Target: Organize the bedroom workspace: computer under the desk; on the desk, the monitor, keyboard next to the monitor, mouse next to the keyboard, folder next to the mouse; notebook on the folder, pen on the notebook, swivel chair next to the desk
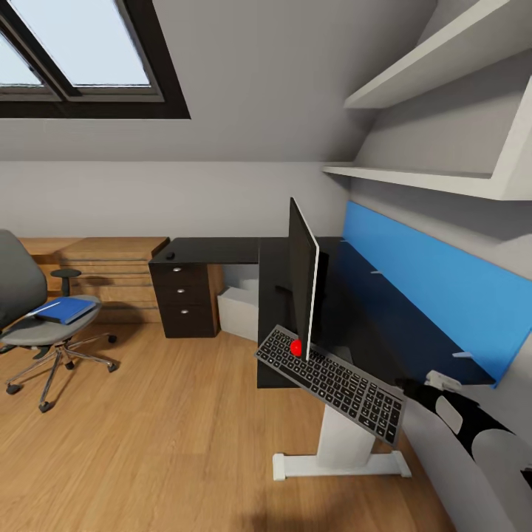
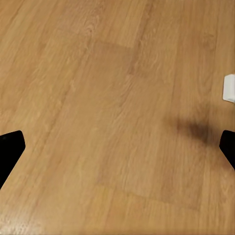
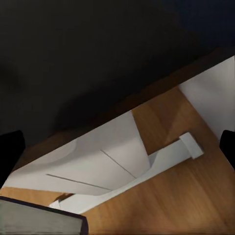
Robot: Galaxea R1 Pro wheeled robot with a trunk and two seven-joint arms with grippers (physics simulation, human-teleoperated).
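Keyboard [image 1: 330, 383] overhangs surface [image 1: 222, 250] edge by monitor [image 1: 303, 287]; push it fully on. Both claws' states: cannot tell.

1 monitor [image 1: 303, 279] – 1 keyboard [image 1: 332, 382] – 1 folder [image 1: 66, 309]

Keyboard [image 1: 332, 383] overhanging desk [image 1: 384, 325] edge, monitor [image 1: 303, 284] upright, folder [image 1: 66, 309] on swivel chair [image 1: 37, 318], possibly mouse [image 1: 171, 256]

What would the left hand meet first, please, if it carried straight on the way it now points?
Most likely the wooden floor. The left wrist view looks along the left hand onto bare planks, with nothing between the fingers. How far off the floor lies is unclear.
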